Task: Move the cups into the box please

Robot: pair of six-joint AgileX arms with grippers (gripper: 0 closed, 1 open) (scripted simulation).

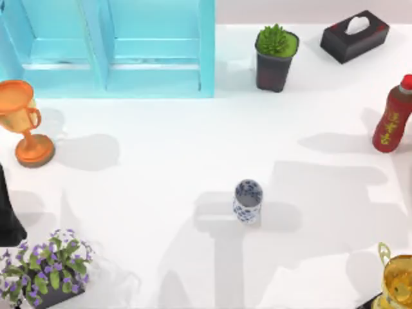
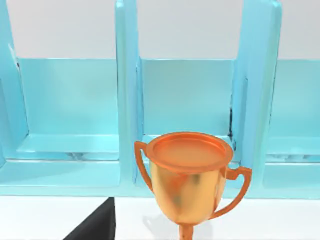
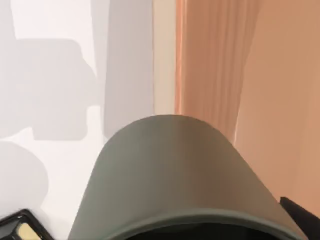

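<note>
Right claw carries a plain olive-grey tapered cup (image 3: 170, 175).

I work at a plain white table (image 1: 161, 148) in a rendered tabletop scene, not a real room. It reads like a display desk, dressed with unrelated household odds and ends. A turquoise box (image 1: 109, 48) with open compartments stands along the far edge, and beside it are a potted succulent (image 1: 275, 55) and a black tissue box (image 1: 355, 35). A red bottle (image 1: 393, 116) stands at the right, an orange trophy (image 1: 22, 122) at the left, a gold trophy (image 1: 399, 277) and purple flowers (image 1: 45, 267) in the near corners. Beyond the table my right wrist view shows a peach curtain (image 3: 225, 75).
</note>
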